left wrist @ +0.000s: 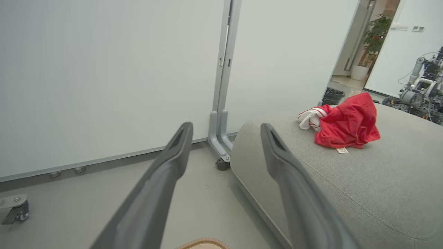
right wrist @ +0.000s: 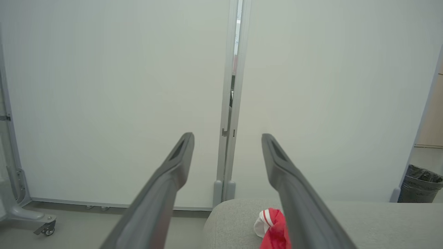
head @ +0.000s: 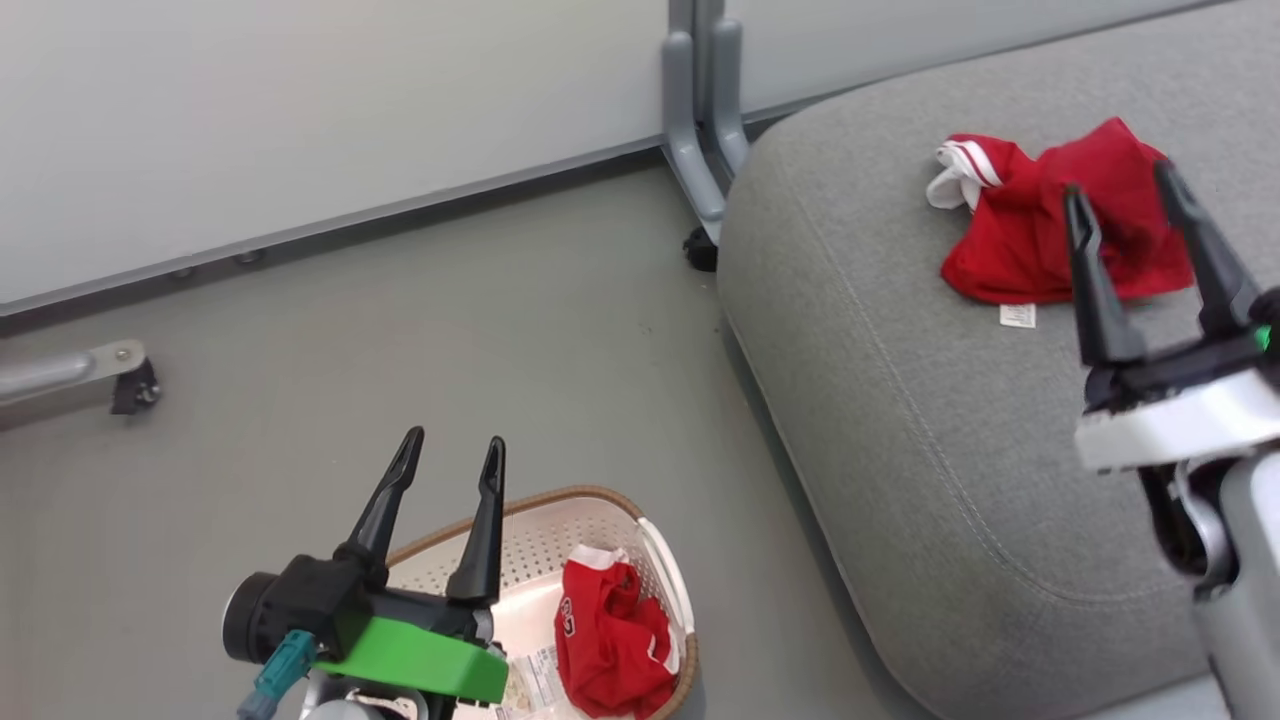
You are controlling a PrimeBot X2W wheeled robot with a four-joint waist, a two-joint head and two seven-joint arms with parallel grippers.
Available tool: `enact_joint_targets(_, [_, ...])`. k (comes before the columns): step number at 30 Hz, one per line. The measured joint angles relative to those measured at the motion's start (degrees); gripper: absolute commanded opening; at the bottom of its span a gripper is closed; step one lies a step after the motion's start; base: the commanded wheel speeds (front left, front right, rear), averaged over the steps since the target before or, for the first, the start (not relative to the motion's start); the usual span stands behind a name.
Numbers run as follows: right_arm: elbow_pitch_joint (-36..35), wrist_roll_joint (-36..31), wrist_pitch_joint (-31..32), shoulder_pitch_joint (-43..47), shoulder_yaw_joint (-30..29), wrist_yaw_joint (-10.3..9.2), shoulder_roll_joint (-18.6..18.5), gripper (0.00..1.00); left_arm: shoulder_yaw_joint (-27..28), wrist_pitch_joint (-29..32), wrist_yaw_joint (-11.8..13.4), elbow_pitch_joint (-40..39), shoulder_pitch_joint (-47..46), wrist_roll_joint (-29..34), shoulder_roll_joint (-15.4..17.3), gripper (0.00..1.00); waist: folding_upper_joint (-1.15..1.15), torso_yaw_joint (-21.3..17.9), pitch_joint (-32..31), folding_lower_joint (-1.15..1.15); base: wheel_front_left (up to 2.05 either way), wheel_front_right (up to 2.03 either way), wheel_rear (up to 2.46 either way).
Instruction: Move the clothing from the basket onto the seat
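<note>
One red garment [head: 1040, 225] with white striped trim and a small tag lies crumpled on the grey seat [head: 900, 400]; the left wrist view has this garment [left wrist: 346, 126] on the seat [left wrist: 363, 186], and the right wrist view catches its edge [right wrist: 273, 228]. A second red garment [head: 612, 640] sits in the cream basket [head: 545, 545] on the floor at the bottom. My left gripper [head: 452, 452] hangs open above the basket's left side, holding nothing. My right gripper [head: 1120, 195] is open above the seat, just in front of the first garment, with nothing held.
Grey partition panels stand behind, with a grey post and castor foot [head: 700, 245] right by the seat's far corner. Another castor leg [head: 130, 380] lies at the left. A dark bin [right wrist: 420, 183] and another robot [left wrist: 420, 86] are beyond the seat.
</note>
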Motion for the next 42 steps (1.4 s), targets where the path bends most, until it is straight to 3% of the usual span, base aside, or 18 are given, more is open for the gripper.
enact_joint_targets(11, [-4.4, -2.4, 0.0, 13.8, -0.5, 0.03, 9.7, 1.00, 5.7, 0.0, 0.0, 0.7, 3.4, -0.6, -0.5, 1.00, 0.00, 6.1, -3.4, 0.00, 0.00, 0.00, 0.00])
enact_joint_targets(18, [-2.6, -4.8, 0.0, 18.4, -1.5, 0.03, 12.6, 1.00, 7.1, 0.0, 0.0, 2.3, 5.3, -1.9, -0.5, 1.00, 0.00, 9.7, -5.1, 0.00, 0.00, 0.00, 0.00])
enact_joint_targets(27, [-1.1, -5.9, 0.0, 20.7, -1.7, 0.01, 13.9, 1.00, 8.0, 0.0, 0.0, 2.8, 6.7, -2.7, -0.5, 1.00, 0.00, 12.4, -6.4, 0.00, 0.00, 0.00, 0.00])
enact_joint_targets(42, [-0.1, -5.7, 0.0, 20.6, -2.2, 0.01, 14.0, 1.00, 8.2, 0.0, 0.0, 3.4, 6.8, -2.7, -0.5, 1.00, 0.00, 12.7, -6.7, 0.00, 0.00, 0.00, 0.00])
